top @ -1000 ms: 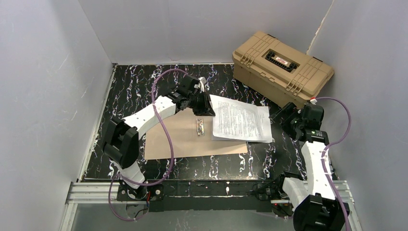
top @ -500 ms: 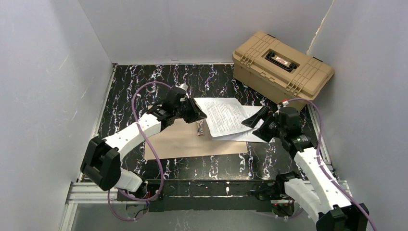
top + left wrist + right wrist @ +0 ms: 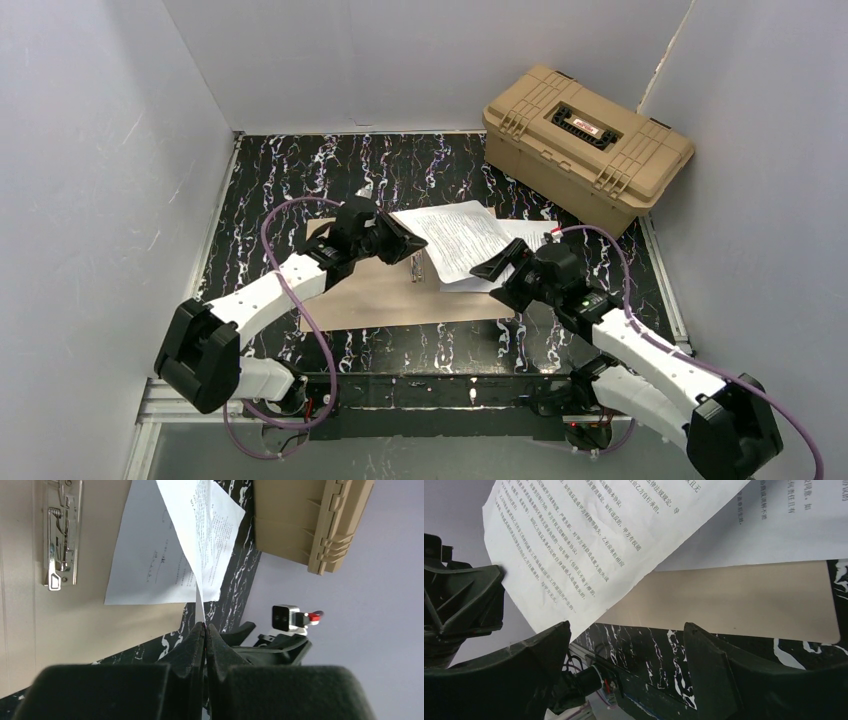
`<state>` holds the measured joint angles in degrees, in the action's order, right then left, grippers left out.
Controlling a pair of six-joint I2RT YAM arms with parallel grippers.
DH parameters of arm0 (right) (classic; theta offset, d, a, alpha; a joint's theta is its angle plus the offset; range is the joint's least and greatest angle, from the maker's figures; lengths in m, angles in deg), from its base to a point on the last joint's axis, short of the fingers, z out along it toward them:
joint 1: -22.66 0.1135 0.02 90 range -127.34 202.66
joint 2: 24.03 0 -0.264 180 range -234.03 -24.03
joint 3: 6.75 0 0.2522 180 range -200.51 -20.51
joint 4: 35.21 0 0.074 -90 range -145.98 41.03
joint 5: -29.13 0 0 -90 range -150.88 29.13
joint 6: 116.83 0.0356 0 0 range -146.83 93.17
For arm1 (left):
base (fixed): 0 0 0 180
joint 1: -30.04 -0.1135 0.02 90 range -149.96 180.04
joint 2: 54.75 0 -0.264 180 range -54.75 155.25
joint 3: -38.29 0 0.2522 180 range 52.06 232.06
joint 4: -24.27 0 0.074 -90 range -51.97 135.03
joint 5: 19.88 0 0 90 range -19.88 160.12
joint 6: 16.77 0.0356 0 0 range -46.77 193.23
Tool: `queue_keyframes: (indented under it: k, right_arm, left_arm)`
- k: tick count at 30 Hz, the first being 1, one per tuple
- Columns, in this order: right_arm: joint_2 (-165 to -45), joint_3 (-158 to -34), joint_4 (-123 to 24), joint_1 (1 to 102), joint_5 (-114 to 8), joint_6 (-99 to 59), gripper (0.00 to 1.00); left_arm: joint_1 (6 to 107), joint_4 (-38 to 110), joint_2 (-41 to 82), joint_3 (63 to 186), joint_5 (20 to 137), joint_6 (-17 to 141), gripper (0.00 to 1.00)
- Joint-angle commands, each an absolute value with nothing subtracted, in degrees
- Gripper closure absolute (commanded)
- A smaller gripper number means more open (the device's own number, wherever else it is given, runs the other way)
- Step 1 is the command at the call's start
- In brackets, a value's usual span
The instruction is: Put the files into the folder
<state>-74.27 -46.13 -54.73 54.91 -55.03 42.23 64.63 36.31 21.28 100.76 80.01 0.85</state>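
my left gripper [image 3: 408, 241] pinched shut on a corner of the files [image 3: 462, 238], floppy white sheets of fine black print, over the tan folder's [image 3: 372, 296] right half, my right gripper [image 3: 497, 268] wide open, empty

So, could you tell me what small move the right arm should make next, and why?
Probably ease the right gripper forward and close on the lifted sheet. Its jaws stand open beside the sheet's lower edge, while the left gripper pinches one corner only, leaving the floppy paper hanging above the folder.
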Motion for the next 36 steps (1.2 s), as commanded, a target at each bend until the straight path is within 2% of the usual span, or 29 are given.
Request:
queue_keyframes:
  k: [1, 12, 21, 30, 35, 36]
  right_arm:
    - [-76.2, -44.2, -43.2, 57.7, -60.5, 47.7, 0.09]
    - [-85.7, -44.9, -32.1, 60.7, -67.8, 53.3, 0.15]
    - [-88.5, -45.4, -29.3, 61.4, -71.2, 53.3, 0.32]
    - [-86.3, -45.3, -30.6, 61.4, -74.1, 51.9, 0.64]
    - [-86.1, -45.8, -30.3, 61.4, -73.8, 51.1, 0.89]
    - [-86.0, -46.0, -30.6, 61.4, -73.7, 50.7, 0.98]
  left_arm:
    - [64.2, 35.1, 17.3, 99.8, 78.8, -3.9, 1.0]
    - [65.1, 34.6, 13.5, 96.4, 78.6, -8.8, 1.0]
    - [65.4, 34.9, 9.8, 93.9, 78.9, -9.7, 1.0]
    - [65.4, 36.1, 4.7, 89.6, 79.6, -10.5, 1.0]
    - [65.6, 37.0, 2.0, 87.1, 80.8, -10.4, 1.0]
    - [65.6, 37.6, 1.0, 86.9, 80.8, -10.0, 1.0]
